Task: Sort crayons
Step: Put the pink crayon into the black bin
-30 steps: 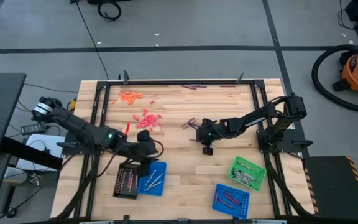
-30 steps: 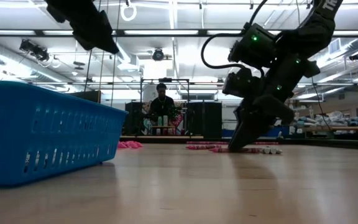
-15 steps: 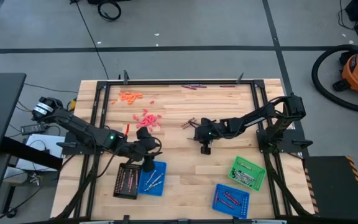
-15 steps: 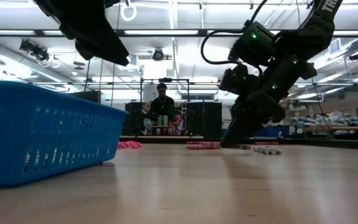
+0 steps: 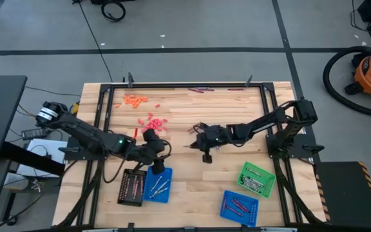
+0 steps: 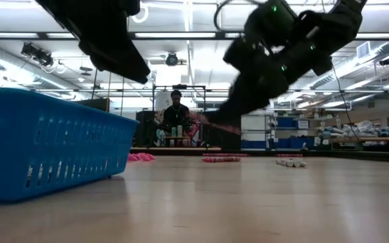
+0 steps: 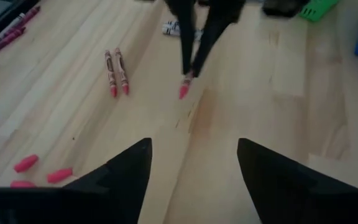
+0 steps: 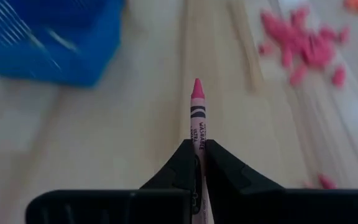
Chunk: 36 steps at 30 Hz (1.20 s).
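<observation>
While the right gripper (image 8: 197, 163) pinches a pink crayon (image 8: 196, 118), the left gripper (image 7: 191, 163) stands wide with nothing in it.

Held by its lower end between the right fingers (image 8: 178, 167), the pink crayon sticks straight out ahead of them, tip forward and clear of the table (image 5: 192, 177); in the low view it hangs in the air below the right gripper (image 6: 211, 121). Ahead of that gripper and off to one side lies the loose heap of red-pink crayons (image 8: 306, 46), with a blue tray (image 8: 39, 40) on the other side. Beyond the spread left fingers (image 7: 126, 171), two red-pink crayons (image 7: 117, 71) lie side by side on the wood, and short pink pieces (image 7: 39, 171) lie just beside one fingertip. From above, the left gripper's fingers hover just beyond the near blue tray (image 5: 158, 187), next to the black tray (image 5: 131, 189). Orange crayons (image 5: 134, 99) lie well beyond it.
</observation>
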{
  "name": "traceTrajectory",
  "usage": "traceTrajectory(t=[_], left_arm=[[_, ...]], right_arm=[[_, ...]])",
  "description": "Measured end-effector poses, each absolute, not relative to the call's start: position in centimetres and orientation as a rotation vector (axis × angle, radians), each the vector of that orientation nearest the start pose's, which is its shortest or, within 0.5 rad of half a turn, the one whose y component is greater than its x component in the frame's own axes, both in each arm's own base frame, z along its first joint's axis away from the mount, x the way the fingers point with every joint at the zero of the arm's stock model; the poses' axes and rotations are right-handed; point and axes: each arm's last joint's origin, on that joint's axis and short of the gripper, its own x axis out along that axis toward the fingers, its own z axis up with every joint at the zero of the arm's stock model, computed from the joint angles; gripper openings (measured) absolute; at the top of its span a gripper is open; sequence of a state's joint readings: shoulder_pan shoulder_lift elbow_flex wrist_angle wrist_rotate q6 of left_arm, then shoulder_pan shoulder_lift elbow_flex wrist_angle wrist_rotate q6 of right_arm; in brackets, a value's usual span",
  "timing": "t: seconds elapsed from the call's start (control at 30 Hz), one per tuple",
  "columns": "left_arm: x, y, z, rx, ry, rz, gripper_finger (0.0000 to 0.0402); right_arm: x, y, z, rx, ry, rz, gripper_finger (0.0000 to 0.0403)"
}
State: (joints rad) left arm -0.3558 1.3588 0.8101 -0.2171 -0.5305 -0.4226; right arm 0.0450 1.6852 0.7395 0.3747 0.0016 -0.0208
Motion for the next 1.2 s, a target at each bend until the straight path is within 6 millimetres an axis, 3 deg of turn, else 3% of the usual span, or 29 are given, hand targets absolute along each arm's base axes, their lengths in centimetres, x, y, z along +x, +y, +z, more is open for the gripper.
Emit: traceTrajectory(t=[0.23,0.43,0.9,1.2], left_arm=[[27.1,-8.3,21.1,-0.012,0.634,0.284,0.0245],[27.9,-8.6,21.3,0.015,0.57,0.254,0.0227],[28.5,-8.4,22.2,0.01,0.471,0.242,0.0184],[28.6,-8.5,22.4,0.012,0.453,0.238,0.0119]], right_arm=[[33.6,3.4,17.3,-0.048,0.385,0.108,0.003],[33.8,4.4,17.9,-0.052,0.344,0.135,0.003],[33.9,4.6,18.5,-0.038,0.285,0.134,0.003],[33.9,4.6,18.5,-0.03,0.283,0.13,0.003]])
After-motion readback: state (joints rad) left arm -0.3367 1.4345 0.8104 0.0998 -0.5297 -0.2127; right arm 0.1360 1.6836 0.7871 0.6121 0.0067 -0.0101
